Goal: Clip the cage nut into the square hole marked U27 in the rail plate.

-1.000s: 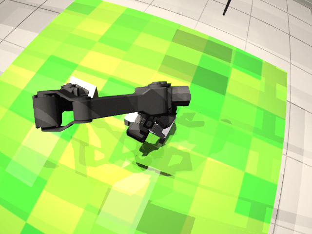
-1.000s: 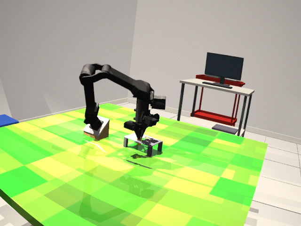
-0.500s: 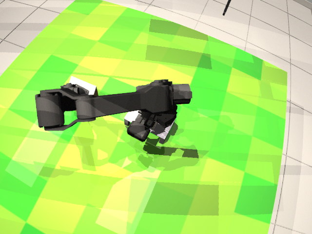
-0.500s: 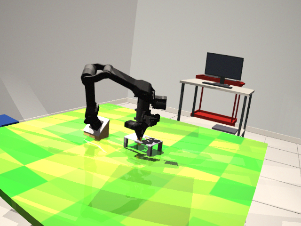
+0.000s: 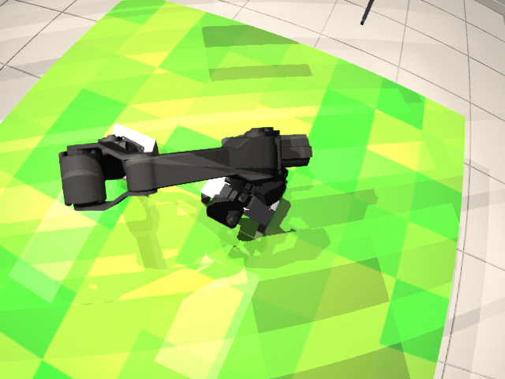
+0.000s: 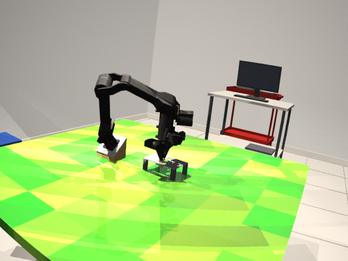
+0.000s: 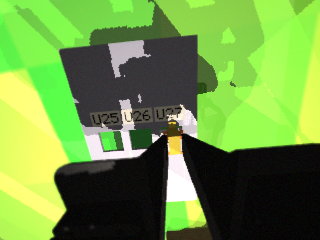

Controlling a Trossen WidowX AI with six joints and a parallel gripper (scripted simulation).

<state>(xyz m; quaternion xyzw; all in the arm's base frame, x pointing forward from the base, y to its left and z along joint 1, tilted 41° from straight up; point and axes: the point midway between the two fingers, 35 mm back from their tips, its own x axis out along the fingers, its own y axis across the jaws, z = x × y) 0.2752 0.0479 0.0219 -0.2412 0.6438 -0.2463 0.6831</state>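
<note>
1. Pincer [image 5: 245,205] [image 6: 161,159] [image 7: 173,139] points down over the rail plate [image 5: 260,210] [image 6: 181,163] [image 7: 125,75], its fingers nearly together but kept slightly apart by the cage nut [image 6: 161,161] [image 7: 174,144], which they grip.
2. Cage nut, gold-coloured, lies right between the fingertips, part of it showing beyond them in the wrist view.
3. Label U27 [image 7: 168,114] sits just beyond the fingertips in that view, with the nut at the hole area below it; the hole itself is mostly hidden, so I cannot tell how far the wings are through or whether they have caught.
4. Square holes U25 [image 7: 111,141] and U26 [image 7: 141,139] are to the left of the fingertips in the wrist view, U26 the nearer.
5. Plate legs [image 6: 173,174] stand on the patterned table top [image 6: 112,210] below the pincer.
</note>
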